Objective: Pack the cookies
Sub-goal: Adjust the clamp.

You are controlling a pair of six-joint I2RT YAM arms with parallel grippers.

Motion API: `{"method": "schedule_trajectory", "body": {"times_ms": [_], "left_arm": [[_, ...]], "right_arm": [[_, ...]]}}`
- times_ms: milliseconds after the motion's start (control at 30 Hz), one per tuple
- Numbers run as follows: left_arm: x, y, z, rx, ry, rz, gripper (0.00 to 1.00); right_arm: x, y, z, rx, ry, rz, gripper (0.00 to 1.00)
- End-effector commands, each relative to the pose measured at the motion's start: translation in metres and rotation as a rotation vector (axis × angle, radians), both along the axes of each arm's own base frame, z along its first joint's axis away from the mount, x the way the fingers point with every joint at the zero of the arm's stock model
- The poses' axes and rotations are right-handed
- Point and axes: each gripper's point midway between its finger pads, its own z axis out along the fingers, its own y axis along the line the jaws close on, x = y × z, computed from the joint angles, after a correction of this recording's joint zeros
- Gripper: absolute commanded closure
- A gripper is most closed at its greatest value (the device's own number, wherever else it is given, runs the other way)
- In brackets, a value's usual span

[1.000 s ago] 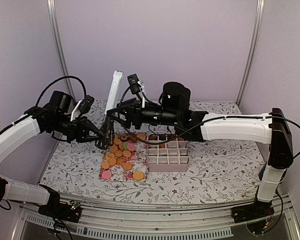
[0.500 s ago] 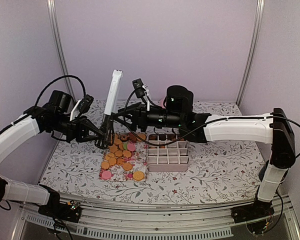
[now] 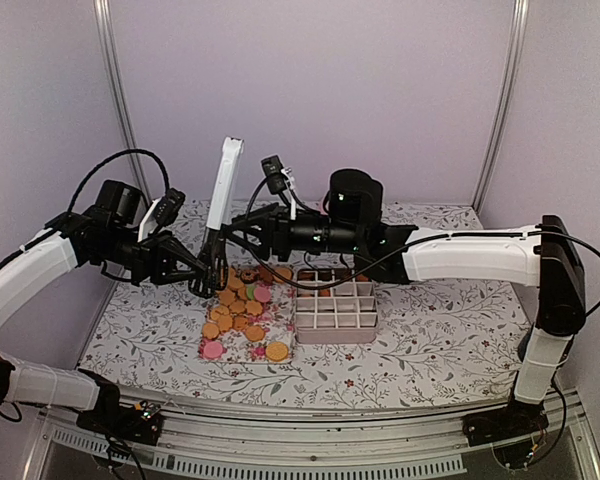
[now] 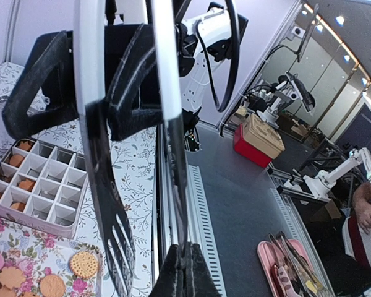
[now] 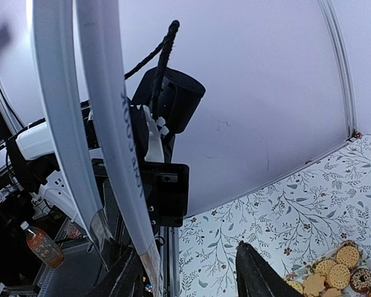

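The cookies [image 3: 242, 305] lie heaped on a floral tray [image 3: 283, 334] at the centre of the frame, on the patterned worktop [image 3: 430, 330]. Most are golden-orange, with a few pink ones among them. Touching the tray's right side stands a white divided box [image 3: 337, 322], and a few orange cookies already sit in its far cells. Above the tray's upper left corner, white tongs [image 3: 223, 200] with black tips stand almost upright. The left gripper [image 3: 206, 282] has its jaws pressed together on one leg near the tips. The right gripper [image 3: 232, 232] is at the tongs' middle, its jaws spread, the legs lying against one finger [image 5: 128, 279].
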Motion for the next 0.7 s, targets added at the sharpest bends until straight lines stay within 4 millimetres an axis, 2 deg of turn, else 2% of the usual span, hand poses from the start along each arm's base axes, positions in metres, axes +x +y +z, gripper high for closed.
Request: {"method": "schedule_trajectory", "body": {"times_ms": [0, 200, 400, 533, 667], "left_arm": [[-0.005, 0.000, 0.014, -0.034, -0.051, -0.022, 1.00], [-0.004, 0.000, 0.015, -0.037, -0.048, -0.025, 1.00], [-0.003, -0.001, 0.014, -0.035, -0.046, -0.025, 1.00], [-0.004, -0.001, 0.014, -0.036, -0.043, -0.027, 1.00], [-0.005, -0.001, 0.018, -0.045, -0.042, -0.034, 1.00]], "right_arm": [[-0.004, 0.006, 0.009, 0.030, -0.010, 0.030, 0.47], [0.007, 0.011, 0.004, 0.028, 0.007, -0.025, 0.50], [0.016, 0.025, 0.006, 0.045, 0.015, -0.039, 0.55], [0.026, 0.026, 0.003, 0.039, -0.001, -0.089, 0.65], [0.050, 0.015, -0.007, 0.012, -0.019, -0.168, 0.86]]}}
